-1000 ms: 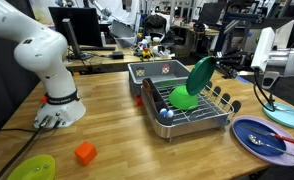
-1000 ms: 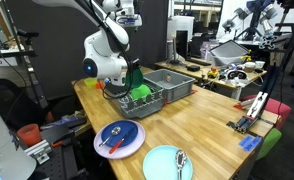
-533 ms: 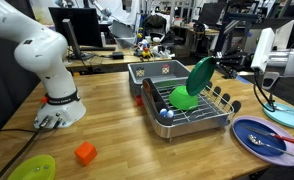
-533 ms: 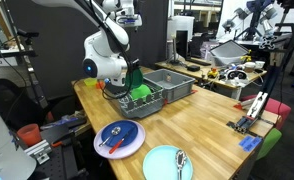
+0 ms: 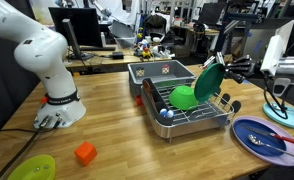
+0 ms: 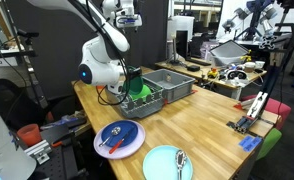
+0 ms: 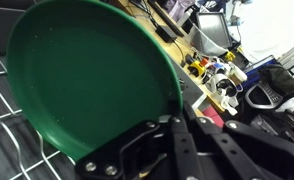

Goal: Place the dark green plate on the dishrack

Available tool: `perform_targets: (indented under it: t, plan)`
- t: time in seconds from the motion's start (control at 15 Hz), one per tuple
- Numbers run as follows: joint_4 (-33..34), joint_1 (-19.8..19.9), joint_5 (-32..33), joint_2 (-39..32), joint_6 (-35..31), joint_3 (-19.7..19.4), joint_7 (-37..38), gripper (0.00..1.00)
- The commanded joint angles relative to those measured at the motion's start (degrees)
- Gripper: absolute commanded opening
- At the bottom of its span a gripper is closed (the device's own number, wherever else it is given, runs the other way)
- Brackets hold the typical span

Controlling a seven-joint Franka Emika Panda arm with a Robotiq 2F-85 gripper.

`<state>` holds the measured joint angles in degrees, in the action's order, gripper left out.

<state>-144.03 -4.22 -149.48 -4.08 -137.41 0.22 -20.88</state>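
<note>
The dark green plate [image 5: 208, 78] stands tilted on its edge over the far end of the dishrack [image 5: 215, 116], next to the bright green bowl [image 5: 184, 98] that lies in the rack. My gripper [image 5: 225, 69] is shut on the plate's upper rim. In the wrist view the plate [image 7: 82, 75] fills the left side, with my gripper's fingers [image 7: 173, 120] clamped on its rim and rack wires [image 7: 7, 115] behind it. In an exterior view the plate [image 6: 135, 84] shows at the rack [image 6: 137, 100] below the arm. I cannot tell whether the plate touches the prongs.
A grey tub [image 5: 157, 72] stands behind the rack. A blue plate with cutlery [image 5: 264, 135] lies near the table's edge. A lime plate [image 5: 32, 168] and an orange block [image 5: 84, 153] lie by the arm's base [image 5: 59, 108]. A light blue plate [image 6: 168, 163] lies near the front corner.
The arm has shifted sideways and the plate has moved with it along the rack and dropped a little lower. The plate stays gripped.
</note>
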Motion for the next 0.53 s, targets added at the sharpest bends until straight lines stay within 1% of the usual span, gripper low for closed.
perform_targets:
  t: [0.0,0.33,0.47]
  plan:
    - [-1.8,0.5,0.2,1.3,-0.3,0.5,5.1,0.01]
    - [-1.7,-1.4,0.2,-0.7,-0.6,3.2,12.8,0.01]
    - [-1.3,-1.9,0.2,-1.7,-0.7,3.8,14.9,0.01]
